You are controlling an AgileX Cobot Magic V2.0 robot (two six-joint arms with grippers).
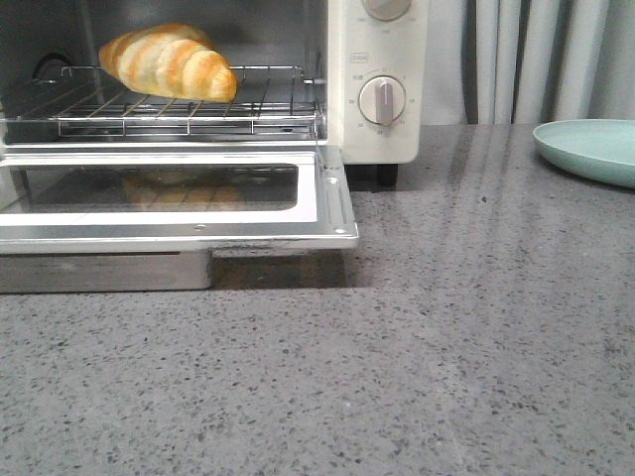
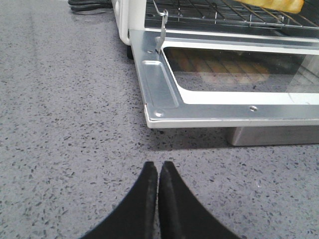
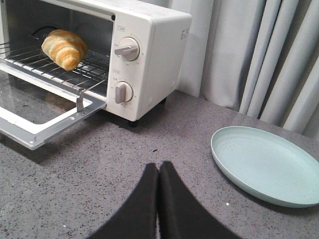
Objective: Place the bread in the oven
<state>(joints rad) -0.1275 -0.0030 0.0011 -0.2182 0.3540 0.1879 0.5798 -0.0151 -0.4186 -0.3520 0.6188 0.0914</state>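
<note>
Bread (image 1: pixel 169 61) on the rack of the open oven (image 3: pixel 149 59); panel lettering illegible. Left hand (image 2: pixel 158 172) and right hand (image 3: pixel 159 172) both pressed together, empty.

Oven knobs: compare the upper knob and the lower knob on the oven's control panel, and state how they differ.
In the right wrist view, the upper knob has its handle turned nearly level, while the lower knob has its handle standing upright. The upper knob sits above the rack where the bread lies; the lower knob sits nearer the base of the oven. Both are round, pale beige, with a raised bar handle.
</note>
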